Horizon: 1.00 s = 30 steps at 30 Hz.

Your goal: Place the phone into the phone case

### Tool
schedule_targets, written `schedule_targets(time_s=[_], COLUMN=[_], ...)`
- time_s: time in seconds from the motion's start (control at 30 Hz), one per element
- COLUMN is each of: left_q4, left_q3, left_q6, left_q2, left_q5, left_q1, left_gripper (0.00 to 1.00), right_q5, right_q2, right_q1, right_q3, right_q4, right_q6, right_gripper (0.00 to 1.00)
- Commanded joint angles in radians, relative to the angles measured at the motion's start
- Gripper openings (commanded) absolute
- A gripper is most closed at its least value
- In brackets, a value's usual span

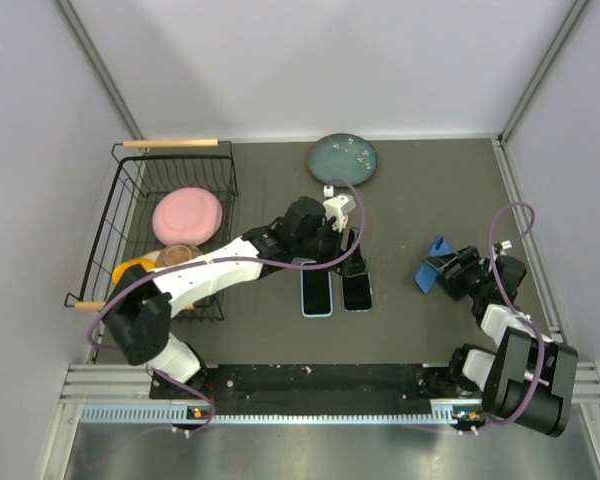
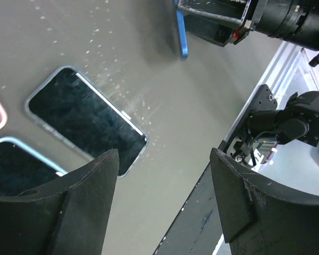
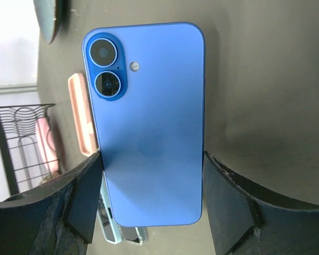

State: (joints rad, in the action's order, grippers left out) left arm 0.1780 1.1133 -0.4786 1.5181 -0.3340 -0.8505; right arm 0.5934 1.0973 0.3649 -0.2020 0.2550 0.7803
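My right gripper [image 1: 443, 270] is shut on a blue phone [image 1: 432, 273] and holds it off the table at the right. In the right wrist view the phone [image 3: 149, 122] shows its back and two camera lenses, with my right gripper [image 3: 151, 155] clamping its long sides. A light-blue-edged phone [image 1: 316, 293] and a grey-edged phone [image 1: 357, 291] lie side by side at the table's middle. My left gripper [image 1: 346, 254] hovers open just behind them. In the left wrist view my left gripper [image 2: 164, 154] is empty above the grey-edged phone [image 2: 85, 119] and the light-blue-edged phone [image 2: 16, 164].
A pink case [image 3: 82, 114] lies beyond the two black-screened phones. A wire basket [image 1: 130, 215] with a pink plate [image 1: 187, 214] stands at the left. A teal plate [image 1: 342, 159] sits at the back. A metal rail [image 1: 310, 385] runs along the near edge.
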Motion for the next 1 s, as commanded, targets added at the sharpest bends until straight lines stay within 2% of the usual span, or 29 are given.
schedule_targets(time_s=[0.0, 0.17, 0.33, 0.5, 0.63, 0.97], left_q4=[-0.216, -0.330, -0.414, -0.388, -0.400, -0.399], left_q3=[0.059, 0.059, 0.062, 0.129, 0.160, 0.204], left_q6=[-0.035, -0.071, -0.006, 0.083, 0.100, 0.181], left_q2=[0.063, 0.119, 0.136, 0.197, 0.237, 0.286], left_q5=[-0.079, -0.131, -0.143, -0.117, -0.093, 0.073], left_q1=[-0.025, -0.041, -0.070, -0.107, -0.127, -0.167], left_gripper=[0.74, 0.73, 0.78, 0.78, 0.77, 0.71], right_q5=[0.120, 0.195, 0.194, 0.187, 0.160, 0.126], right_q2=[-0.056, -0.094, -0.157, -0.220, -0.295, -0.409], right_q1=[-0.021, -0.023, -0.040, -0.052, -0.079, -0.098], right_q3=[0.024, 0.058, 0.073, 0.070, 0.069, 0.061], right_q4=[0.217, 0.358, 0.406, 0.397, 0.365, 0.267], right_q6=[0.121, 0.232, 0.342, 0.427, 0.465, 0.524], right_gripper=[0.45, 0.44, 0.44, 0.43, 0.43, 0.44])
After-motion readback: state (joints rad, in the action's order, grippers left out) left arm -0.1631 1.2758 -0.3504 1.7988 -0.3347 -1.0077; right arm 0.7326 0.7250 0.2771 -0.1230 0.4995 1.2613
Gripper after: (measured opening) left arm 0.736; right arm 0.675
